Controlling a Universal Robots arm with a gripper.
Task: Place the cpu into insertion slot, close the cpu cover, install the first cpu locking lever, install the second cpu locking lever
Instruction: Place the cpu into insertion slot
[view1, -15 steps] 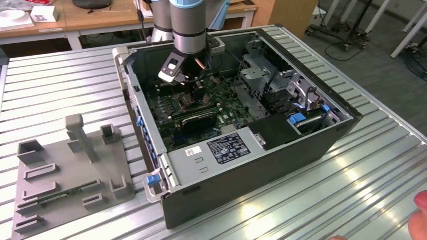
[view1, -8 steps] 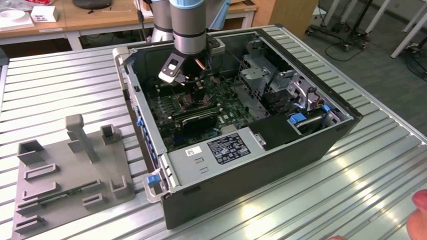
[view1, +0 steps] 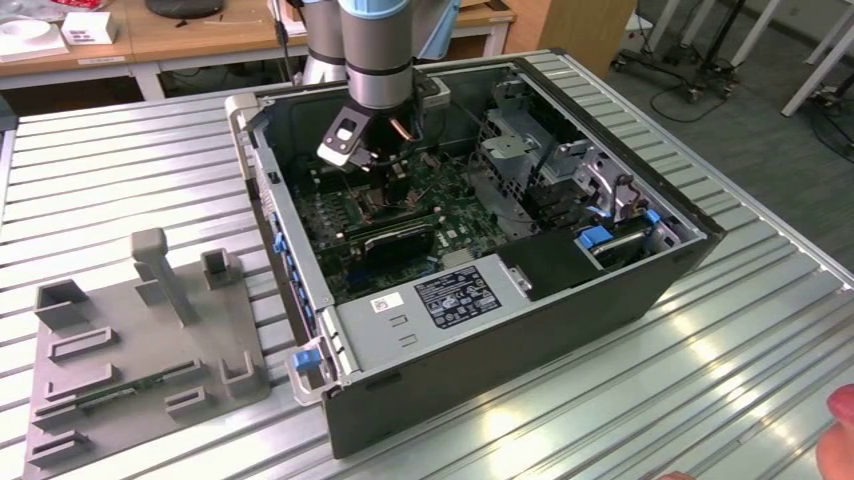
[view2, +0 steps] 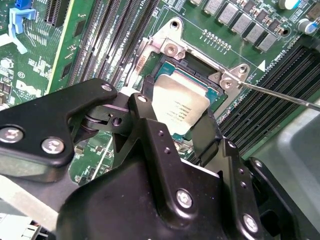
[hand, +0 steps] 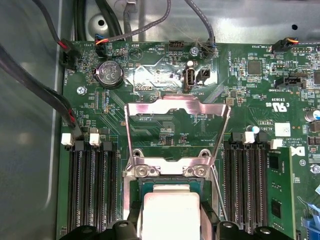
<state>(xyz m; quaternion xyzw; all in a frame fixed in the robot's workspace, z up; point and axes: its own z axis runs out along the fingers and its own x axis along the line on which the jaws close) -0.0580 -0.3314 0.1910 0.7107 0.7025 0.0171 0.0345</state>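
The pincer (view2: 175, 114) is clamped on the cpu (view2: 181, 100), one black finger (view2: 150, 135) at each of two opposite edges. The chip hangs slightly tilted directly over the insertion slot (view2: 200, 74); I cannot tell whether it touches the slot's bed.

To seat it well, I judge it should be levelled, its edges squared to the socket rim, and lowered straight without sliding, since a skewed drop could damage the contacts.

Beyond the slot, in the first wrist view, the cpu cover (hand: 176, 104) stands open, swung back on its hinge and clear of the slot. One thin locking lever (view2: 280, 95) juts out at each side of the socket.

Counted: one cpu, one slot, one cover, two levers that I can make out, two banks of memory slots (hand: 92, 190) flanking the socket, and one coin cell (hand: 109, 74).

Farther out, the exterior view shows the computer case (view1: 534, 300) lying open on the slatted desk (view1: 134, 170).
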